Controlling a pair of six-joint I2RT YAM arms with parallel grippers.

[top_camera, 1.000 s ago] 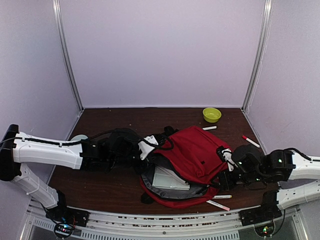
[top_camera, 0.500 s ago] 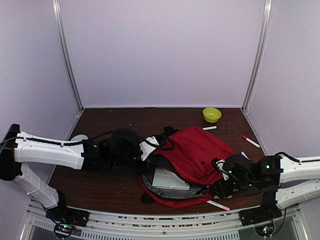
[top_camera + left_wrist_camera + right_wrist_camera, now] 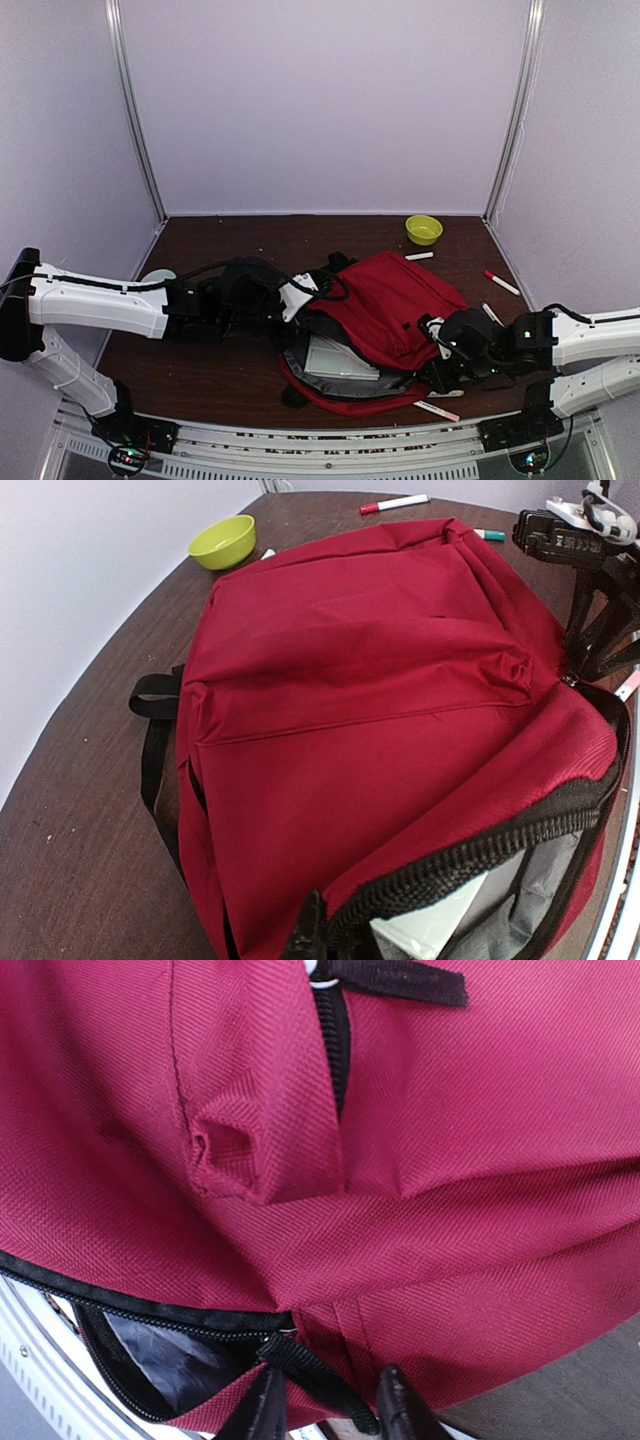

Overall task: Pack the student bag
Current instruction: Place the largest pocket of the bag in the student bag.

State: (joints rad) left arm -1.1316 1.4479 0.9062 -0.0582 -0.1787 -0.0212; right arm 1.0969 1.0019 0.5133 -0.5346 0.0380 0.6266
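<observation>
1. A red backpack [image 3: 390,300] lies flat near the front middle of the brown counter [image 3: 230,240]. Its main compartment is unzipped and faces the arms, and a white book [image 3: 340,357] shows against the grey lining.
2. The left fingers [image 3: 305,935] are pressed together on the black zipper edge of the mouth, on the bag's left side. They hold the top flap raised off the book.
3. At the bag's right front corner, the right fingers [image 3: 395,1405] stand apart on either side of a black zipper strip [image 3: 315,1372]. The wrist view does not show whether they touch it.
4. Loose items lie around the bag. A red-capped marker [image 3: 502,283] is near the right wall, a white marker [image 3: 419,256] is just behind the bag, and a pale marker [image 3: 436,410] is at the front edge. A green bowl [image 3: 423,229] sits at the back.
5. The step in hand appears to be spreading the mouth wider, with one arm at each end. With markers unpacked on the counter, the job looks only partly done.
6. The next move likely calls for the right fingers to close squarely on the thin strip rather than on loose red cloth. They would then pull away from the left grip without dragging the whole bag along the counter.
</observation>
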